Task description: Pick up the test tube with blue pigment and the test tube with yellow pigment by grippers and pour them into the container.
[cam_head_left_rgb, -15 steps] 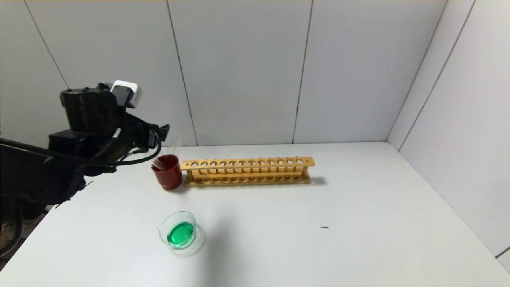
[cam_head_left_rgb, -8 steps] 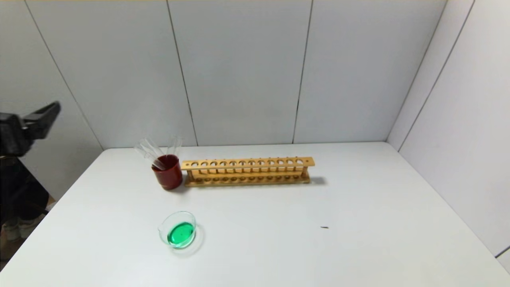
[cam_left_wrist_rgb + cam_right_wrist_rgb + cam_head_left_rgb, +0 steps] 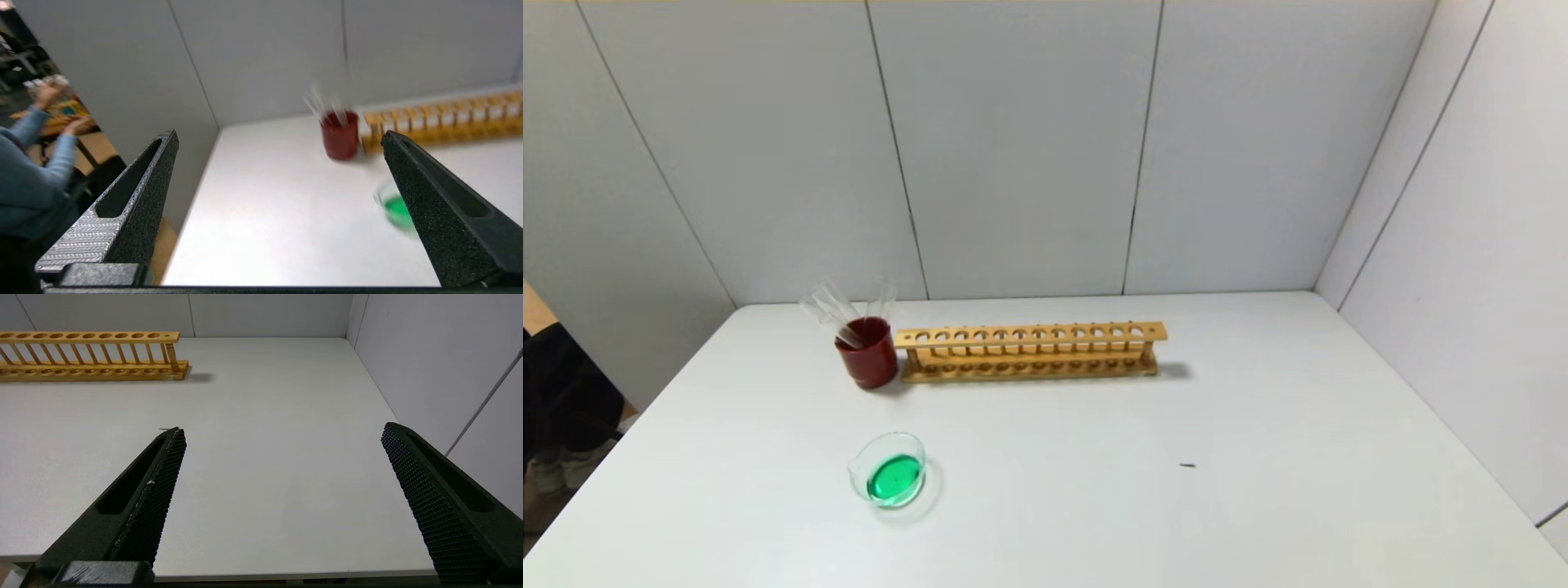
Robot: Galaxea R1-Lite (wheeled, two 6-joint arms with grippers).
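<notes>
The container point(image 3: 888, 471), a low clear glass dish, holds green liquid and stands on the white table point(image 3: 1094, 490) at the front left; it also shows in the left wrist view point(image 3: 394, 208). No tube with blue or yellow liquid is in view. Several plain clear tubes point(image 3: 837, 309) lean in a dark red cup point(image 3: 869, 352). My left gripper point(image 3: 280, 136) is open and empty, off the table's left edge and out of the head view. My right gripper point(image 3: 282, 430) is open and empty above the table's front right edge.
A long wooden tube rack point(image 3: 1029, 351) with empty holes stands right of the red cup at the back; its end shows in the right wrist view point(image 3: 90, 355). A small dark speck point(image 3: 1187, 465) lies mid-table. Grey walls point(image 3: 1013, 147) close the back and right. A person point(image 3: 32, 163) is beyond the left edge.
My left arm has pulled back from above the red cup, leftward and out of the head view. The clear tubes in the cup are uncovered now. The dish and rack have not moved.
</notes>
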